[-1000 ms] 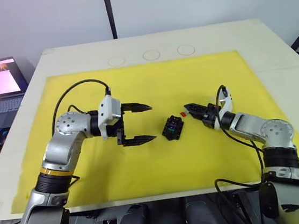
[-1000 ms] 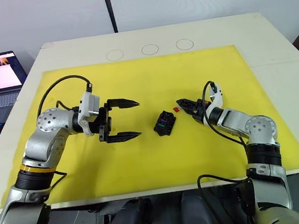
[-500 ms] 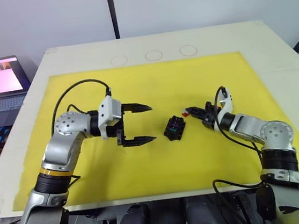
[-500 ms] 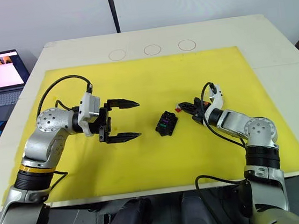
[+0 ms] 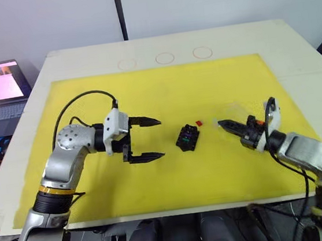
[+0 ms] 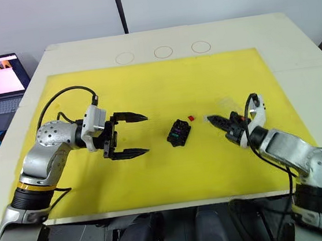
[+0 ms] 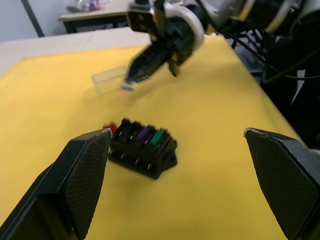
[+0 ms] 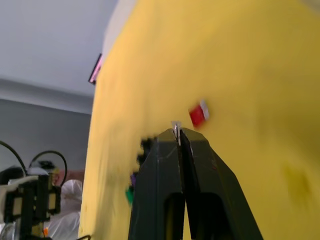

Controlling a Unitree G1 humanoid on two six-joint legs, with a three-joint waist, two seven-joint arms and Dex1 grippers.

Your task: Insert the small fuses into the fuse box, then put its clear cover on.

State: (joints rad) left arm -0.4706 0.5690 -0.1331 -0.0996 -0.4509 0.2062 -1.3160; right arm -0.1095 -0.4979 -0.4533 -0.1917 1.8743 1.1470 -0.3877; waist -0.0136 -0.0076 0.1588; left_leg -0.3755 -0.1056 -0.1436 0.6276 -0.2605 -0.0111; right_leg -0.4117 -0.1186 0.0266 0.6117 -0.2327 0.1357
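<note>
Fuse box (image 5: pixel 187 137), where does it sit? (operator)

Centre of the head frame, on the yellow mat (image 5: pixel 163 91), between your two arms. Its long axis runs diagonally, lower left to upper right. The left wrist view shows a green fuse (image 7: pixel 158 136) and a purple fuse (image 7: pixel 145 132) already in slots. (log)

Which fuse is loose? (operator)

Your red fuse (image 5: pixel 198 123). It lies flat on the mat just off the box's upper right corner, apart from it. (log)

Claw states? (operator)

Your left gripper (image 5: pixel 158 137) hangs spread wide just left of the box, empty. Your right gripper (image 5: pixel 221 124) has its fingers pressed together into one point, aimed left toward the box. A tiny pale sliver shows at the tip in the right wrist view; I cannot tell what it is. (log)

Which relation decides the next move? (operator)

The red fuse lies left of your right gripper's tip, between that tip and the box, near but not touching. Your right arm is the nearer one, and its fingers already point along the line to the fuse. Judgement: you must part them before you can pinch it. (log)

And the clear cover? (operator)

The clear cover (image 7: pixel 110 80) lies on the mat right beside your right gripper's tip, not yet on the box. Judgement: leave it until the red fuse is seated. (log)
</note>
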